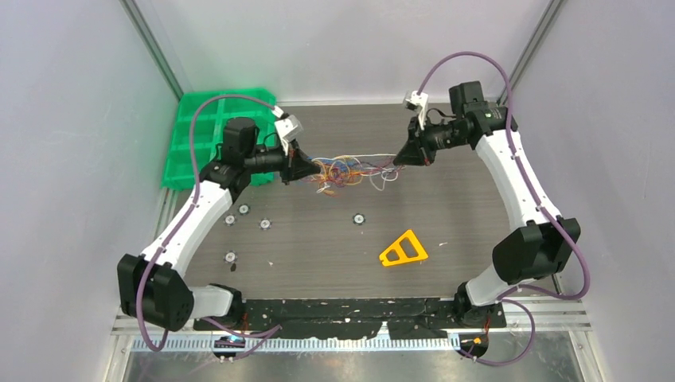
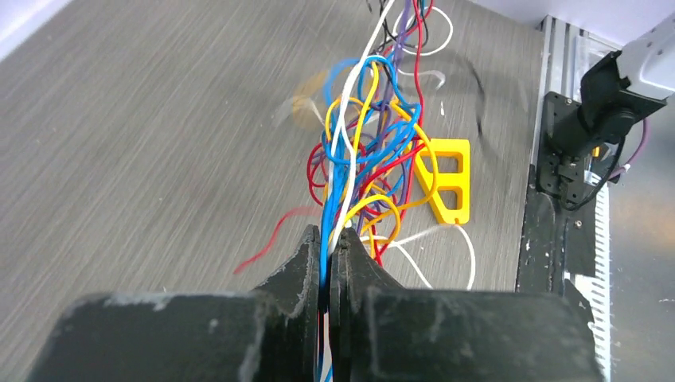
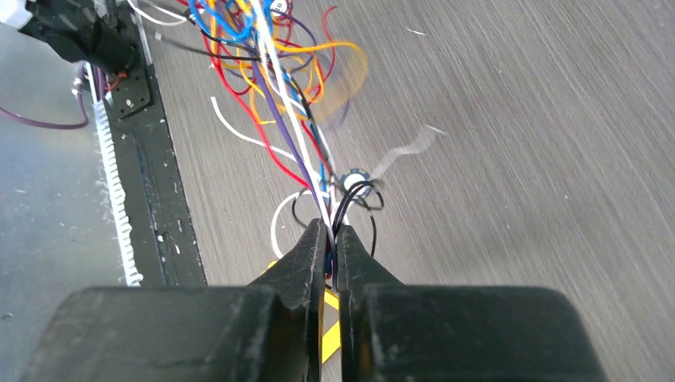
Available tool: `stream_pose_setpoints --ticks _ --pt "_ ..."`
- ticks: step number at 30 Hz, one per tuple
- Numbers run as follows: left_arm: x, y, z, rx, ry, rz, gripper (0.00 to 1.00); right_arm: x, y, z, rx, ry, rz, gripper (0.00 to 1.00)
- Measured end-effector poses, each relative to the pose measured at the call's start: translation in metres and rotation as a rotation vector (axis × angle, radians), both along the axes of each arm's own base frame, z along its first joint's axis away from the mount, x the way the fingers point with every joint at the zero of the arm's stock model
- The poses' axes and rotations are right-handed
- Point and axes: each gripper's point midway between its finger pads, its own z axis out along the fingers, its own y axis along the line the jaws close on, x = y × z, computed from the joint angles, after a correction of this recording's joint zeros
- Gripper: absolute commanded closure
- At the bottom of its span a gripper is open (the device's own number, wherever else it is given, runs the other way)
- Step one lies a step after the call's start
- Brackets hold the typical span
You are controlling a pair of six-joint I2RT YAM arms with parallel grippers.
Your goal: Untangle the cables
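I hold the cables strung between my two hands over the far half of the table, roughly midway between its left and right edges. The left hand is pinched tight on a bunch of mostly blue strands with a white one among them. From there, loops of yellow, orange, red, blue and purple wire fan out in a knot. The right hand is clamped on the opposite end, with white, purple and black strands running out from between its closed fingers toward the same knot. A yellow triangular frame lies flat nearer the table's near right corner, well apart from the tangle. A green compartment tray sits at the far left corner. Several small round discs are scattered across the left and middle of the table.
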Motion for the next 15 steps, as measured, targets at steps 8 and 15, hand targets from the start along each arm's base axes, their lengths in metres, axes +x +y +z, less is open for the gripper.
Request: stream_pose_setpoints --ticks 8,15 --pt "0.009 0.034 -0.003 0.026 0.042 0.119 1.00 0.037 -0.097 0.004 -0.008 0.035 -0.325 0.94" --pt "0.010 0.038 -0.013 0.046 0.103 0.120 1.00 0.045 -0.124 0.016 0.027 0.071 -0.453 0.95"
